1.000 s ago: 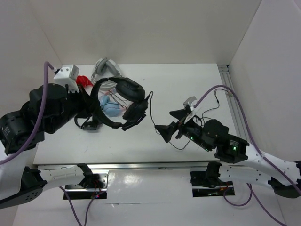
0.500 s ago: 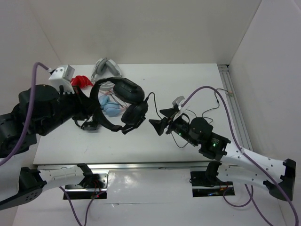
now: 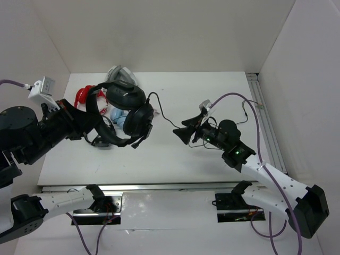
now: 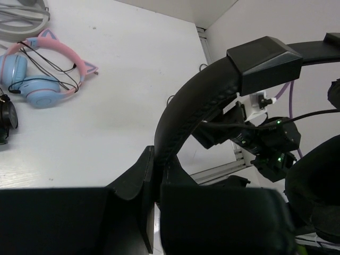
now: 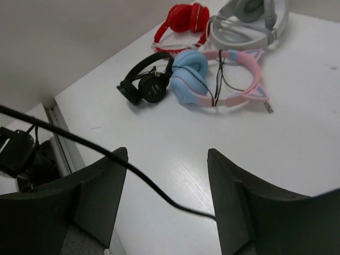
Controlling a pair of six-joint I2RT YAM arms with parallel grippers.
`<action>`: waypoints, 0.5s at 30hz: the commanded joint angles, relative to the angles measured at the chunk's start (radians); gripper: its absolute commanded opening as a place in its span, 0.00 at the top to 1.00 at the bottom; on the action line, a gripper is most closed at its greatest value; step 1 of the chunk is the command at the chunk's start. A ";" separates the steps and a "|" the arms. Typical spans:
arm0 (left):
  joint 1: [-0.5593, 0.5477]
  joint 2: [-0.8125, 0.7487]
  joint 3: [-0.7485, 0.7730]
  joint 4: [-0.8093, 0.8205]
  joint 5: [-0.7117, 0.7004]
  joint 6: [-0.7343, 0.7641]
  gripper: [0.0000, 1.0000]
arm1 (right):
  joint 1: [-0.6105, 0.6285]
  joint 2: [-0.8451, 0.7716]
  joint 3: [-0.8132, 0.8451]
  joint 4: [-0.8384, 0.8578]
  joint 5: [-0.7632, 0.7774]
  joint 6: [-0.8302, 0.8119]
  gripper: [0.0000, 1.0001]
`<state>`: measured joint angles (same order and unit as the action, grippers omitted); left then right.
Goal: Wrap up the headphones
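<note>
At left: headphones (image 3: pixel 137 119) aloft, band left, cups pointing right.

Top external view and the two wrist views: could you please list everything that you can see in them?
table: one, white, under everything
large headphones: one, black, held up by the band at the left
cable: one, thin black, runs from the large headphones towards the right
small headphones: one, black, on the table at the left
cat-ear headphones: one, pink and blue, beside the small headphones
red headphones: one, far left of the table
grey headphones: one, far edge, beside the red headphones
left hand: one, black, shut on the band
right hand: one, black, open, cable passing between its fingers
</note>
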<state>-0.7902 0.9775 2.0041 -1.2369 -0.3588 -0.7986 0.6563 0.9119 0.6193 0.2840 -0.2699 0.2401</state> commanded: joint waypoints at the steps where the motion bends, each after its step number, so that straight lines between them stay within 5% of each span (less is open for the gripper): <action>1: 0.005 -0.003 0.002 0.109 -0.031 -0.059 1.00 | -0.004 0.010 -0.038 0.128 -0.075 0.028 0.31; 3: 0.005 -0.003 -0.025 0.119 -0.064 -0.085 1.00 | -0.004 0.010 -0.058 0.139 -0.049 0.042 0.51; 5: 0.005 -0.003 -0.025 0.128 -0.078 -0.100 1.00 | -0.014 0.010 -0.070 0.153 -0.014 0.042 0.99; 15: 0.005 -0.045 -0.122 0.229 -0.114 -0.232 1.00 | -0.023 0.111 -0.052 0.225 -0.009 0.106 1.00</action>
<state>-0.7902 0.9630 1.9079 -1.1614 -0.4404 -0.9360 0.6407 0.9932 0.5484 0.4175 -0.2760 0.3153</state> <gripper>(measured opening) 0.121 0.023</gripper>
